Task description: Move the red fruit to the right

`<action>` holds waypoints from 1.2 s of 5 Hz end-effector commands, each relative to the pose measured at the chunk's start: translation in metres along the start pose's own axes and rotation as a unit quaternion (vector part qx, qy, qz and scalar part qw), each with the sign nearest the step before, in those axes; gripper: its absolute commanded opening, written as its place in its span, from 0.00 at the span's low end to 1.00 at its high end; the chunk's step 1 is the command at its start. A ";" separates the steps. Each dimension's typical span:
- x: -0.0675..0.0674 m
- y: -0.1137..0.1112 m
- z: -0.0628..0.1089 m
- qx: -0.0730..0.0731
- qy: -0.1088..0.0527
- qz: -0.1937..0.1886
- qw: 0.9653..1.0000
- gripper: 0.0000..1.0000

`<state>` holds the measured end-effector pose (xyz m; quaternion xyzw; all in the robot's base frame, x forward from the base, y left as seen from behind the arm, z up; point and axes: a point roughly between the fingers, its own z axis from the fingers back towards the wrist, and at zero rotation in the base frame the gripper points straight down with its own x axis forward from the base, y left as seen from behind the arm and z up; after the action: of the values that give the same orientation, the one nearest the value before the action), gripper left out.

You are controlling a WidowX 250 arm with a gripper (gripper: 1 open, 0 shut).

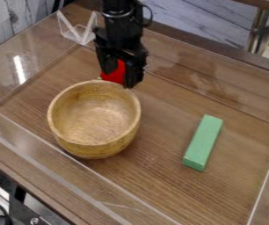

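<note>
A gripper (121, 65) has its two fingers lowered around a small red fruit (116, 73) on a wooden table (172, 97), just beyond the far rim of a wooden bowl (93, 119). The fruit, partly hidden between the dark fingers, looks like a light toy, probably firm or slightly yielding, and unlikely to break under a moderate squeeze. Its rounded, smooth-looking skin could roll or slip if pinched high or off-center. The surest hold appears to be low across its widest part, one finger on each side, clear of the nearby bowl rim.
</note>
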<state>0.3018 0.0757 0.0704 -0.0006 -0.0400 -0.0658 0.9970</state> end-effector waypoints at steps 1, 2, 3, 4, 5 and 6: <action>0.007 0.008 0.004 0.004 -0.025 0.008 1.000 1.00; 0.010 0.012 -0.001 0.003 -0.032 0.013 0.999 1.00; 0.013 0.016 -0.006 0.003 -0.037 0.016 0.999 1.00; 0.015 0.019 -0.012 0.002 -0.037 0.022 0.999 1.00; 0.015 0.022 -0.018 0.000 -0.034 0.030 0.999 1.00; 0.014 0.025 -0.022 -0.003 -0.030 0.039 0.999 1.00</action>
<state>0.3151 0.0897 0.0388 -0.0143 -0.0507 -0.0369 0.9979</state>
